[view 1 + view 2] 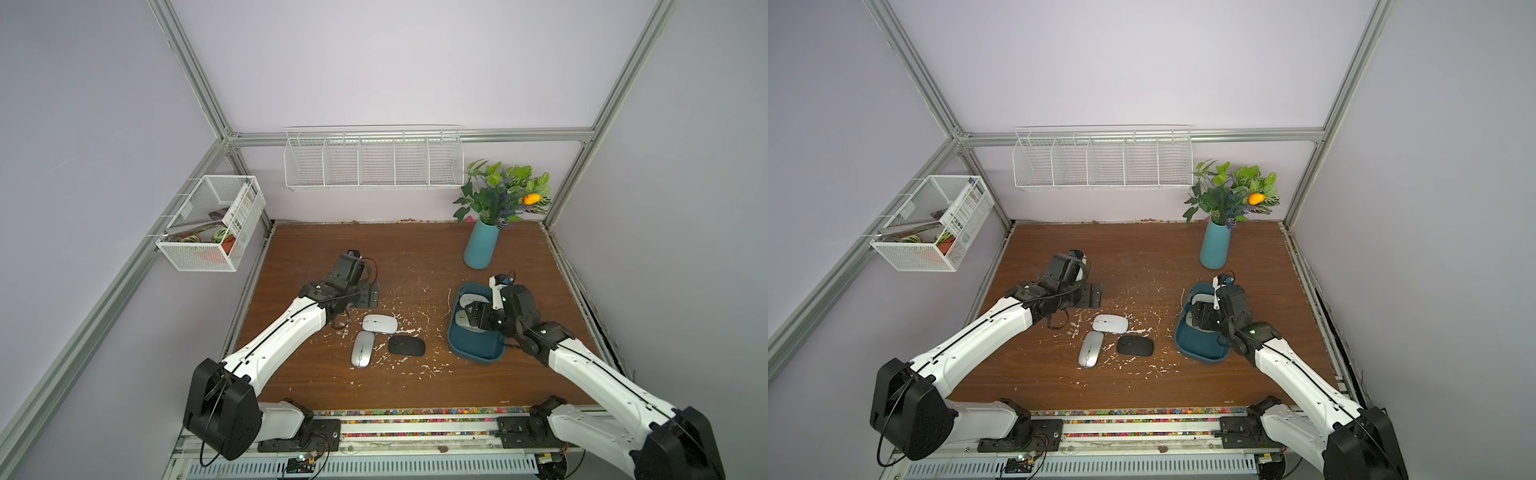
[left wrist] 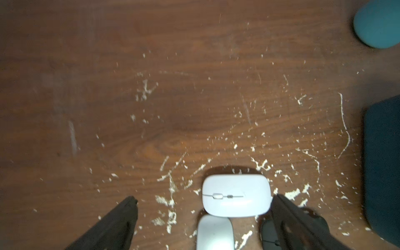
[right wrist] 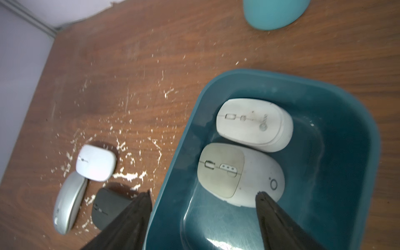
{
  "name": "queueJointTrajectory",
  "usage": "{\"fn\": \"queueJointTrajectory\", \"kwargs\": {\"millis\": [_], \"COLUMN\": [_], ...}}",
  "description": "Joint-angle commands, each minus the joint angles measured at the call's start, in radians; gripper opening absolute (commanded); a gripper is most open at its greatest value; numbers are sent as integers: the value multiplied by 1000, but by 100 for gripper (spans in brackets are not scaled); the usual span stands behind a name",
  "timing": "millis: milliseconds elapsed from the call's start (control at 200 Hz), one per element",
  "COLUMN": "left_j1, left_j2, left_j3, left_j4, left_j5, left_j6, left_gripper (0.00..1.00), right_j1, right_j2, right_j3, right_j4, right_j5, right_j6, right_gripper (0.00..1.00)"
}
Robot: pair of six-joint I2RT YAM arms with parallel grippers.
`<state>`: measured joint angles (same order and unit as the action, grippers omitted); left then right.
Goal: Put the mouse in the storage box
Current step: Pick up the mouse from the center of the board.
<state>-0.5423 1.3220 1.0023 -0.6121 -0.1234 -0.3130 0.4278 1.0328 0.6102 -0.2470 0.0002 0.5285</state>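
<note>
Mouse (image 3: 240,173) (beige-topped) lies in the storage box (image 3: 324,93) beneath the right claw (image 3: 204,193), parted and empty, which should rise straight up, clearing the rim.

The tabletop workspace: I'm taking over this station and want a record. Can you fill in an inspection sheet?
Surface: brown wooden table, strewn with white flecks.
Job's things: storage box holds an off-white mouse and a beige mouse; white mouse, silver mouse and black mouse lie on the table outside it.
Clutter: teal vase with greenery, at the back.
Hands: left hand open, empty, near the white mouse; right hand open, empty, over the storage box.
Cables: black cable along each arm; none across the mice.
Surroundings: wire rack on the back wall; mesh basket on the side frame, holding items.
</note>
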Motion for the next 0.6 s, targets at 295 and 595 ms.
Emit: {"fn": "queueJointTrajectory", "kwargs": {"millis": [295,595], "left_j1": [-48,-122], "left_j2": [-61,58], "left_j3": [-296,-319], "left_j4": [47,83], "left_j5": [173,145], "left_j6": [-274,-283], "left_gripper": [100,98], "right_j1": [63,63], "right_j2": [-16,-45], "right_j3": [-24,-60], "right_j4": [23,53], "right_j5": [110,116], "right_j6": [-26,-22], "right_gripper": [80,80]}}
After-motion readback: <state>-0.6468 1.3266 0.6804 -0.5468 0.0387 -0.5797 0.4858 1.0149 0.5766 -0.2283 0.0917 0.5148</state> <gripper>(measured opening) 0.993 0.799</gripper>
